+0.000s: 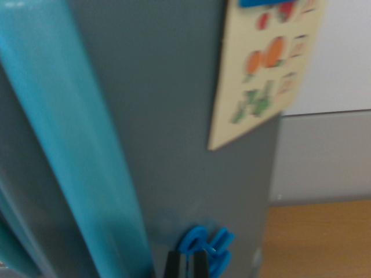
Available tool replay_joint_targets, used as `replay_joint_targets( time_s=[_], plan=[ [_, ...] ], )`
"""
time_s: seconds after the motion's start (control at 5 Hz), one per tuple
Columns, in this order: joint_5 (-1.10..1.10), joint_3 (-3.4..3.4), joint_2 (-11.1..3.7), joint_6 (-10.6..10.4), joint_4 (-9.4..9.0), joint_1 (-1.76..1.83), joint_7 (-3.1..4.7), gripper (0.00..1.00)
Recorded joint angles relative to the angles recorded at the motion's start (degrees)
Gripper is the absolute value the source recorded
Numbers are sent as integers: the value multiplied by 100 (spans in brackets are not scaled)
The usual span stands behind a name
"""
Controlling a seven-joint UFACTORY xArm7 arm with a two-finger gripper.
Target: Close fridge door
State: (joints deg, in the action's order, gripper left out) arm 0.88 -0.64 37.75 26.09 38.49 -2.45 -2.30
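While my fingers (185,265) sit slightly apart at six o'clock, the grey fridge door (174,145) fills the view, teal handle (75,150) toward nine, blue magnet (206,246) just beside my tips, fruit chart (266,63) at one.

Even, soft daylight; the whole wrist view is motion-blurred.

1. The fridge door (174,116) stands directly behind the fingers (185,263).
2. A handle bar (75,150) runs up the door, left of the fingers.
3. A picture card (264,63) sits on the door, above and right of the fingers.
4. The desk (319,237) lies to their right.
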Motion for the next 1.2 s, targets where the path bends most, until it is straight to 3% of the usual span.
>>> replay_joint_targets(
  time_s=[0.2, 0.4, 0.6, 0.8, 1.0, 1.2],
  plan=[
    [0, 90, -291, -3, 176, 1, 0, 100],
    [0, 90, -291, -3, 176, 1, 0, 100],
    [0, 257, -569, -5, 378, 2, 0, 100],
    [0, 257, -569, -5, 378, 2, 0, 100],
    [0, 385, -887, -6, 633, 2, 0, 100],
    [0, 385, -887, -6, 633, 2, 0, 100]
  ],
)
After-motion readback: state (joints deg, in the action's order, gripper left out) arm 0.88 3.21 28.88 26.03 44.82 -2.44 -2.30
